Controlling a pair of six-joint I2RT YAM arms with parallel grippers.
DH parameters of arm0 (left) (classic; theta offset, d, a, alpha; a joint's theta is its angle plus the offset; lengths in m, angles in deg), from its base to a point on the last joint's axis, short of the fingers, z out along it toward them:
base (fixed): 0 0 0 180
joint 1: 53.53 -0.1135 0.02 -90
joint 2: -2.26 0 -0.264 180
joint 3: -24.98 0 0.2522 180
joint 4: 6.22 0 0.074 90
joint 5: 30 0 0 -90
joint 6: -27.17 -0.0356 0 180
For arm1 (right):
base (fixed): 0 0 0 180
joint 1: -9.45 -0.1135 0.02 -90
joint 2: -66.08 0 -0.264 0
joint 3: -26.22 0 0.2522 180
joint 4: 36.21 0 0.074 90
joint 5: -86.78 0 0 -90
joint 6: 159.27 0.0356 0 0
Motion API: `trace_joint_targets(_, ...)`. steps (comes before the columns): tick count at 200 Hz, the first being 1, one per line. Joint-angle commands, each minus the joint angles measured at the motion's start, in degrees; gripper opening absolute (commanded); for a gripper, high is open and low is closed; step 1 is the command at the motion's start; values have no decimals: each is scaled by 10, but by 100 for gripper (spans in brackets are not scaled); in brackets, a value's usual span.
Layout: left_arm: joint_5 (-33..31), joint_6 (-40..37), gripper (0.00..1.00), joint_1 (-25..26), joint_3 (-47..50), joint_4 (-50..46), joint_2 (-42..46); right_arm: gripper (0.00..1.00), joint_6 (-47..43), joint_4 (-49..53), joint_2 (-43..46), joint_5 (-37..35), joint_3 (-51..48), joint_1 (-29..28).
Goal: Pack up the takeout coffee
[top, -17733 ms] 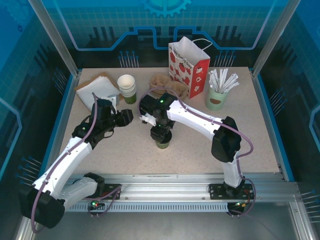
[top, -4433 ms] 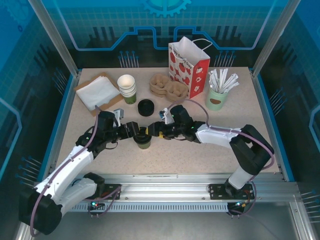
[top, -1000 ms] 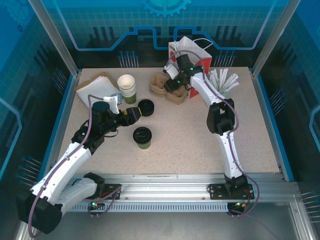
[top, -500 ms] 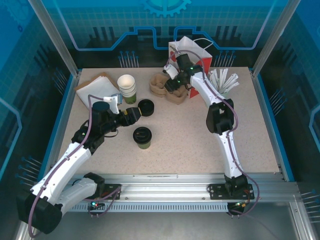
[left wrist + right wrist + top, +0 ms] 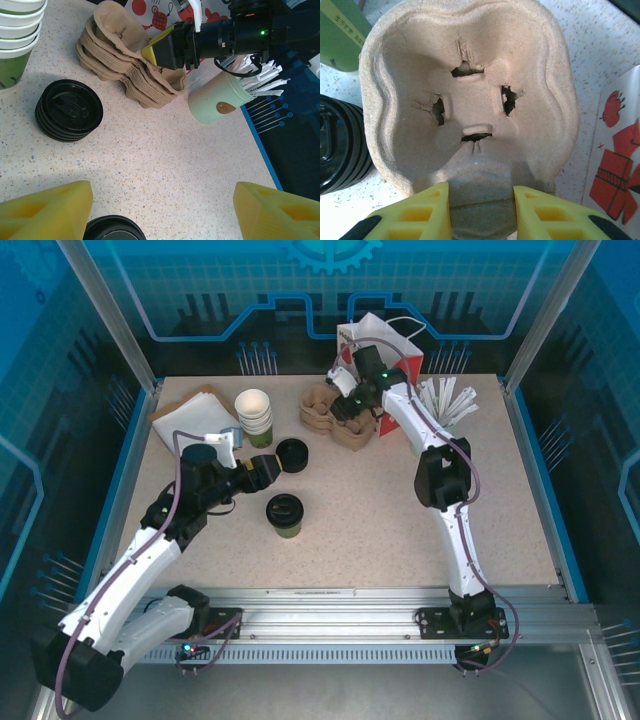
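One takeout coffee [image 5: 284, 512], lidded, stands well apart from the carrier stack [image 5: 335, 418], nearer the arms' bases. One left gripper [image 5: 162, 210] hangs wide open left of that stack. One right gripper [image 5: 481, 195] straddles the stack's rim with jaws narrow; whether it pinches, I cannot tell. Roughly four black lids [image 5: 68, 110] lie just left of the stack.

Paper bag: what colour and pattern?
The paper bag is red and white with printed motifs; top external view.
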Motion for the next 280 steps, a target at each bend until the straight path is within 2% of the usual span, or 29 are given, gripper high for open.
trace_joint_targets(1,-2,-6,76,0,11,0,11,32,9,-6,49,-5,-11,-10)
trace_joint_targets(30,-5,-9,76,0,12,-4,17,31,17,-13,66,-12,-31,-18)
trace_joint_targets(59,-9,-12,76,0,12,-7,21,31,28,-28,122,-14,-73,-34)
trace_joint_targets(117,-9,-6,76,0,22,-4,30,30,82,-83,236,-20,-237,-70)
trace_joint_targets(144,-10,-7,76,0,24,-13,38,30,142,-95,317,-61,-346,-80)
trace_joint_targets(164,-15,-12,76,0,27,-20,47,30,191,-119,399,-98,-468,-86)
trace_joint_targets(200,-13,-12,76,-1,31,-20,50,31,261,-176,509,-145,-675,-137)
trace_joint_targets(229,-10,-11,76,-1,32,-14,48,31,309,-216,529,-189,-765,-189)
trace_joint_targets(280,-7,-9,76,0,37,-8,46,32,398,-282,515,-254,-832,-266)
